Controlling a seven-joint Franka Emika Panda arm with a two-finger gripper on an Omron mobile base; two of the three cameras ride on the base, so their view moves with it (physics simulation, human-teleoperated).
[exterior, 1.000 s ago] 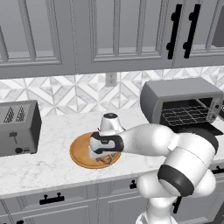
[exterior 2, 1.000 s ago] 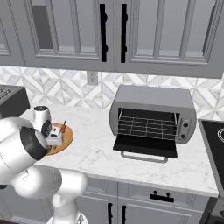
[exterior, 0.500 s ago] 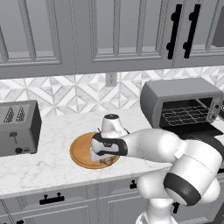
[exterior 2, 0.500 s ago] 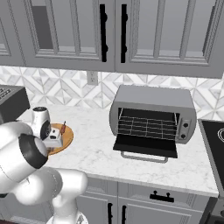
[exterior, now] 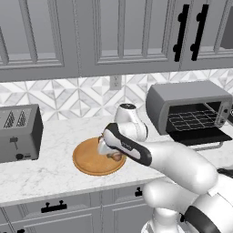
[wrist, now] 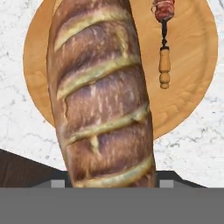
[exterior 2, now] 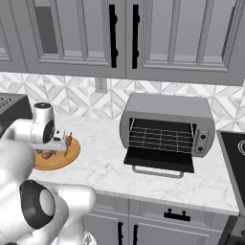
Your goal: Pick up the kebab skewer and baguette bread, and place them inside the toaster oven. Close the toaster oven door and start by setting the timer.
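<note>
The baguette bread (wrist: 103,96), a golden-brown slashed loaf, runs lengthwise between my gripper's (wrist: 111,180) fingers, and the jaws are shut on it. It sits low over the round wooden board (wrist: 192,65); whether it still touches the wood I cannot tell. The kebab skewer (wrist: 164,39) lies on the board beside the loaf, wooden handle towards me. From the base, my gripper (exterior: 109,152) points down at the board (exterior: 88,161), the loaf (exterior 2: 46,154) under the hand and the skewer (exterior 2: 68,140) just right of it. The toaster oven (exterior: 189,107) stands to the right, its door (exterior: 198,135) dropped open, rack bare.
A grey slot toaster (exterior: 18,132) stands at the left end of the marble counter (exterior: 50,175). A stovetop (exterior 2: 234,158) borders the toaster oven (exterior 2: 165,112) on its right. Wall cabinets hang above, and the open door (exterior 2: 160,160) juts towards the counter's front edge.
The jaws narrowed from wide open onto the baguette bread about half a second ago and have held since. The hand stays over the board; the skewer has not moved.
</note>
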